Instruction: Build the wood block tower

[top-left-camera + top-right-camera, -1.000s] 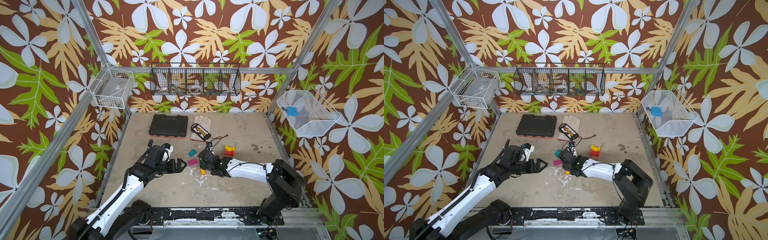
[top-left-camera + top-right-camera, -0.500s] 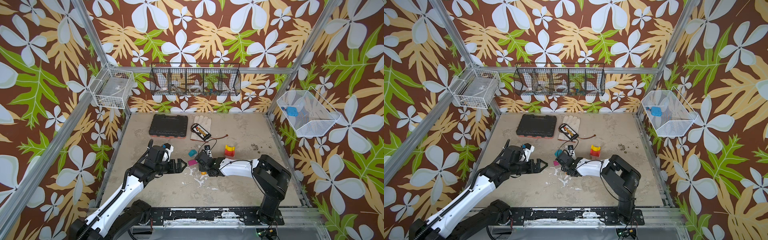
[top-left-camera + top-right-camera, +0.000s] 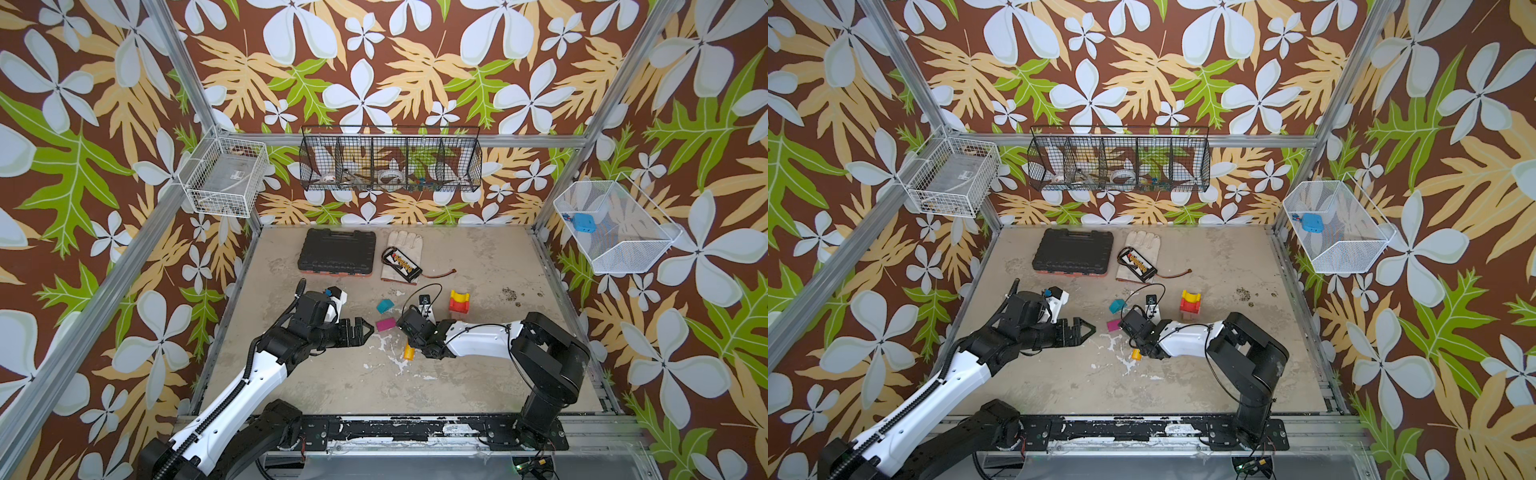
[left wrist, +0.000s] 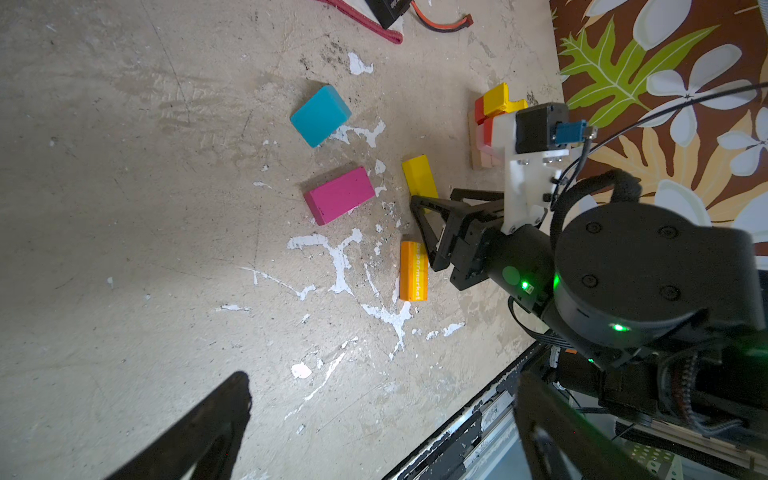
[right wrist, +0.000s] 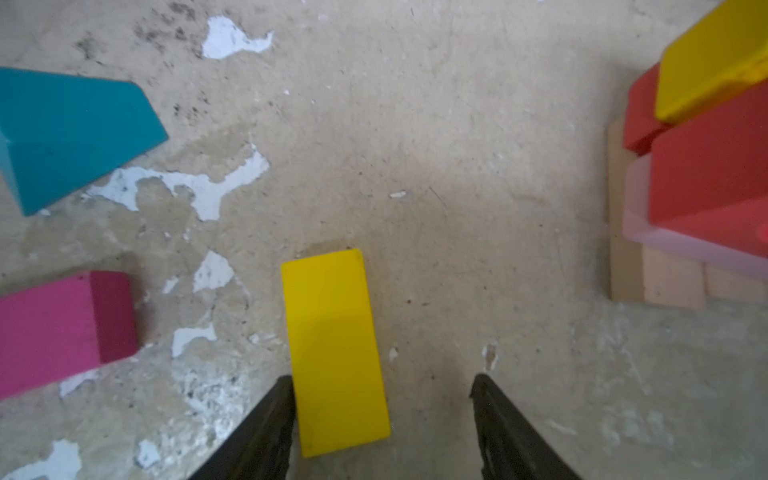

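Wood blocks are split between a started tower (image 3: pixel 458 301) and four loose pieces on the tabletop (image 3: pixel 457 374). The tower stands right of centre in both top views, with tan pieces at the base, a pale pink layer, red above that and a yellow piece on top (its upper face looks scooped). Apart from it, the yellow bar (image 5: pixel 334 349) lies flat on the tabletop, and this is the piece in hand.

The right gripper (image 5: pixel 382 380) sits low over the bar's near end with its jaws parted around it. One finger lies against the bar's long side and the other stands clear of it, so nothing is clamped yet. As I read it, the step is picking up the next layer.

The next move calls for the jaws to come together squarely on the bar's long sides. After that comes a lift, a carry across to the tower and a gentle set-down (a nudge could topple the stack).

An orange cylinder (image 4: pixel 413 270) lies just outside the jaws. The magenta block (image 4: pixel 340 195) and teal block (image 4: pixel 320 115) lie farther on. The left gripper (image 3: pixel 365 329) hovers near the magenta block, spread wide and empty.
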`<state>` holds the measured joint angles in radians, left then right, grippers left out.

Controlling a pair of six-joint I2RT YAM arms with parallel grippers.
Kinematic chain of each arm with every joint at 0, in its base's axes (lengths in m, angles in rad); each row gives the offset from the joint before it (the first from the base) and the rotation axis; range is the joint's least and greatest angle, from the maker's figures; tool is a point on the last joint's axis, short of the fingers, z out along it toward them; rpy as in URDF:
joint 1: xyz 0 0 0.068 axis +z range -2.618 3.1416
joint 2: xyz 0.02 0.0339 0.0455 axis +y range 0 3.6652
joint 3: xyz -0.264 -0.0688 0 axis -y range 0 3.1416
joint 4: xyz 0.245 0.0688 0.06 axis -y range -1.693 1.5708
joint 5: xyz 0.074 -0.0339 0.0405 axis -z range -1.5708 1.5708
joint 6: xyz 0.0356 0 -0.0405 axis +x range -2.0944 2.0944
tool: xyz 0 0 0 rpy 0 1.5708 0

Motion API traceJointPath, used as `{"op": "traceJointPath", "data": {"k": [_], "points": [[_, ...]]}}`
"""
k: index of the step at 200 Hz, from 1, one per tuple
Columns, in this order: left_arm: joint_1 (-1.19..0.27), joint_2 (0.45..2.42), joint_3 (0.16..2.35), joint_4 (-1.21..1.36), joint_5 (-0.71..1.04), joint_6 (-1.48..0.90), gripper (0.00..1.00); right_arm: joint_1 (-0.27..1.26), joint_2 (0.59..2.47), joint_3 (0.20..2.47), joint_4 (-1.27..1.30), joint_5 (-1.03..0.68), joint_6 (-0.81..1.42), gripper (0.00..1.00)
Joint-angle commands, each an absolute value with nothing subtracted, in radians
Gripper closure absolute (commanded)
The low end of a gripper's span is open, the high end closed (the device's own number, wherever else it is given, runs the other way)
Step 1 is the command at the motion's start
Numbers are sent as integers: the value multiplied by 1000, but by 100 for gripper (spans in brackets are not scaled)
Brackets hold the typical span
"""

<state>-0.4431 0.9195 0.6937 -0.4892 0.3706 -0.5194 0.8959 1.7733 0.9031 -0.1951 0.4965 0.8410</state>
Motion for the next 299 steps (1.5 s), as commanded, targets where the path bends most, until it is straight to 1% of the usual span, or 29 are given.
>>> {"op": "traceJointPath", "data": {"k": [1, 47, 104, 138, 168, 218, 232, 249, 280, 299], "points": [[-445, 915, 693, -476, 364, -516, 0, 867, 1772, 887, -251, 486, 861, 37], [-445, 914, 693, -476, 365, -516, 0, 835, 1761, 876, -221, 443, 843, 40], [-445, 915, 693, -476, 366, -515, 0, 832, 1783, 924, -243, 454, 833, 40], [-446, 913, 693, -476, 365, -516, 0, 830, 1779, 905, -252, 448, 856, 42], [-446, 910, 693, -476, 364, -515, 0, 829, 1759, 863, -251, 484, 878, 42], [-446, 907, 693, -476, 361, -515, 0, 802, 1773, 868, -245, 474, 863, 51], [-446, 909, 693, -476, 364, -517, 0, 802, 1785, 891, -261, 490, 858, 52], [-446, 910, 693, -477, 364, -516, 0, 794, 1802, 910, -277, 513, 856, 52], [-446, 911, 692, -476, 363, -516, 0, 768, 1832, 935, -254, 473, 830, 52], [-446, 912, 693, -476, 364, -516, 0, 766, 1848, 950, -243, 451, 823, 47]]}}
